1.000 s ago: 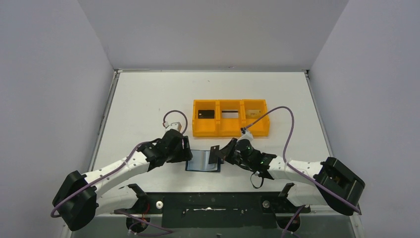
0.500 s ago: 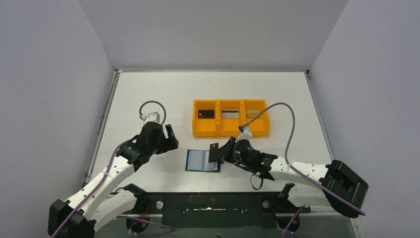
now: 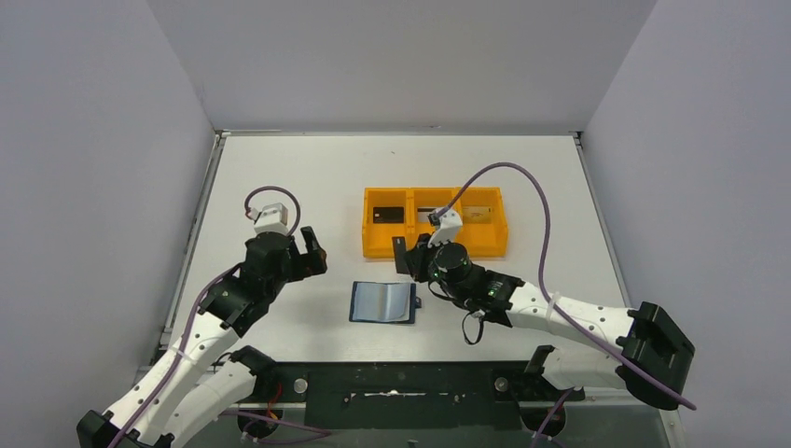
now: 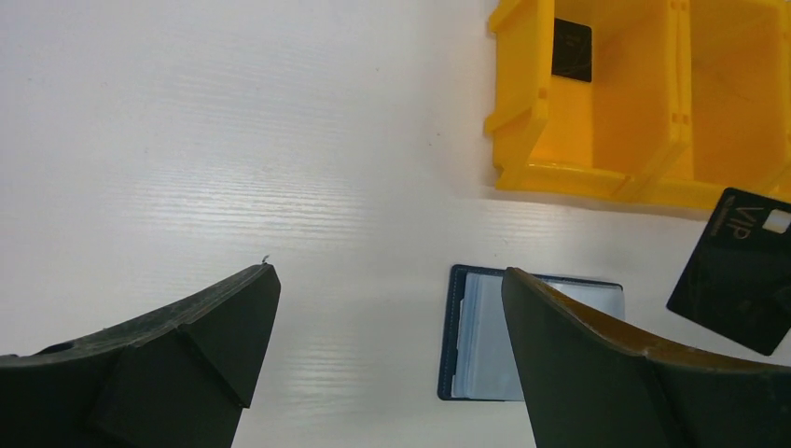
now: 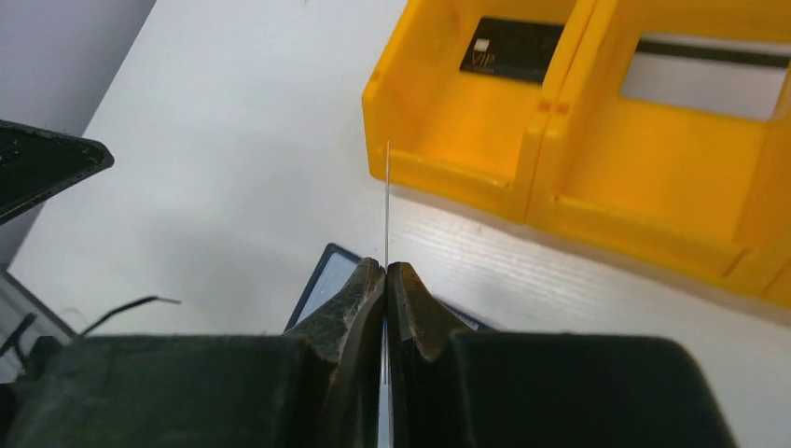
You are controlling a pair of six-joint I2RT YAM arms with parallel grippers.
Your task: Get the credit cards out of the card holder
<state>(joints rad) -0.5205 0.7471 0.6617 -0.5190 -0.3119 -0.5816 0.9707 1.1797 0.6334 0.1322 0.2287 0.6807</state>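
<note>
**Fig. Card transfer between holder and tray, viewed across the table from its left edge to its right**

The left gripper hung released, its jaws spread wide and empty, over the white table toward the left edge. Held well apart from the work, it likely left the other arm room to move.

The dark navy bifold card holder with its pale blue lining lay opened flat near the middle of the near edge, pockets facing up. Whether any card remained in those pockets could not be told.

Just beyond its far right corner, the right gripper was clenched on a thin, rectangular, VIP-printed black card. It pinched the right edge, so the black card stood upright and clear of the table. That grip probably suited dropping it edgewise into a bin.

Behind, around the table's middle, stood the orange plastic three-compartment tray. Its left compartment held a second black card lying flat, its middle compartment a pale grey card, and its right compartment a beige card. The held card hovered near the front wall of the left compartment, the likeliest destination. The extraction appeared nearly finished.
</note>
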